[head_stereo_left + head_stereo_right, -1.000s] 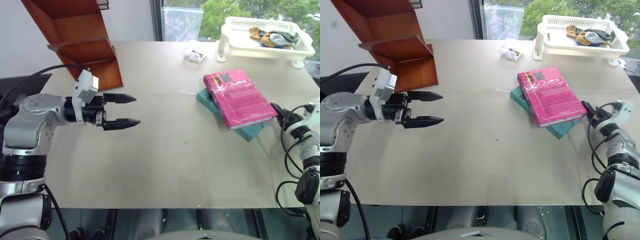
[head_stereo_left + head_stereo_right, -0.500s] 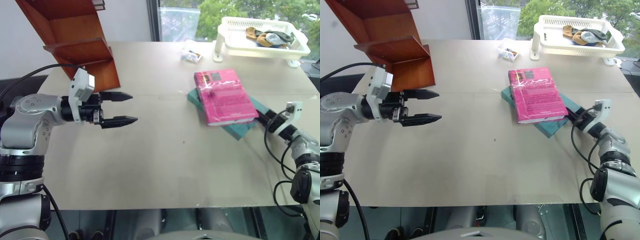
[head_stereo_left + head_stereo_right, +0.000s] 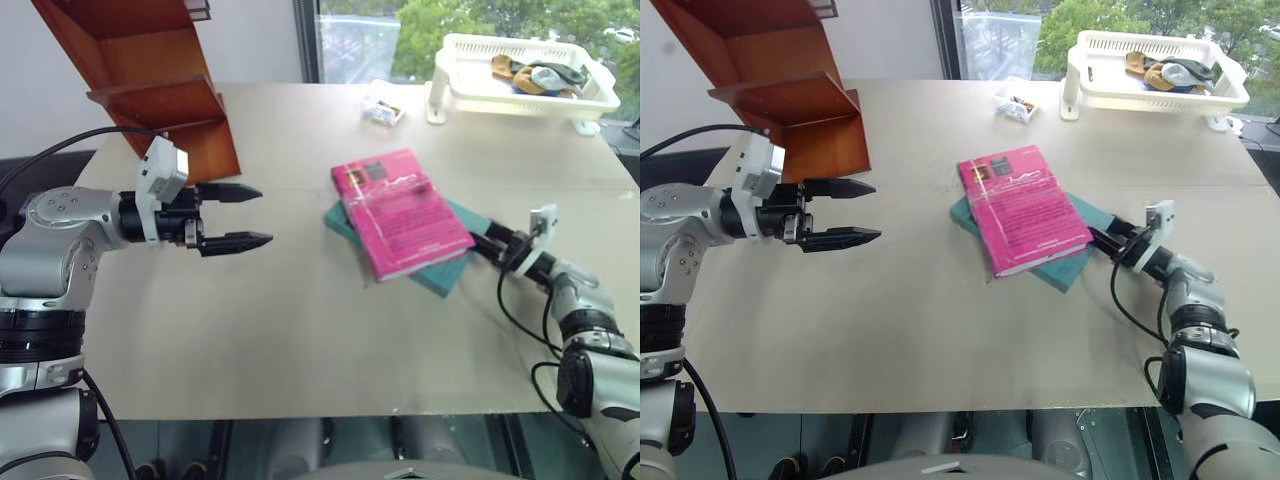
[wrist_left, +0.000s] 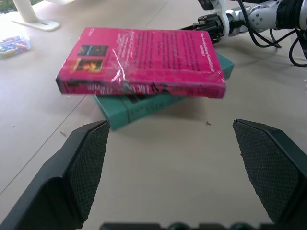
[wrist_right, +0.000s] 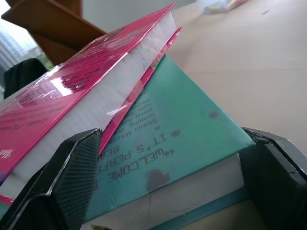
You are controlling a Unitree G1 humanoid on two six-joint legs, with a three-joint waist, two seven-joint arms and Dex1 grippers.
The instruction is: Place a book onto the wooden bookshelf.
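Right eye view: white basket (image 3: 1095,95) at the table's far edge holds small jumbled items. Glossy pink book (image 3: 1024,209) lies mid-table on a teal book (image 5: 187,143) reading "WELCOME IT'S". Left gripper (image 3: 862,212) gapes empty; right gripper (image 5: 168,191) spreads around both books' corner.

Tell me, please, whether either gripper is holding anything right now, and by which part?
Nothing is held. The left gripper is open in the air; the right gripper is open against the teal book under the pink book.
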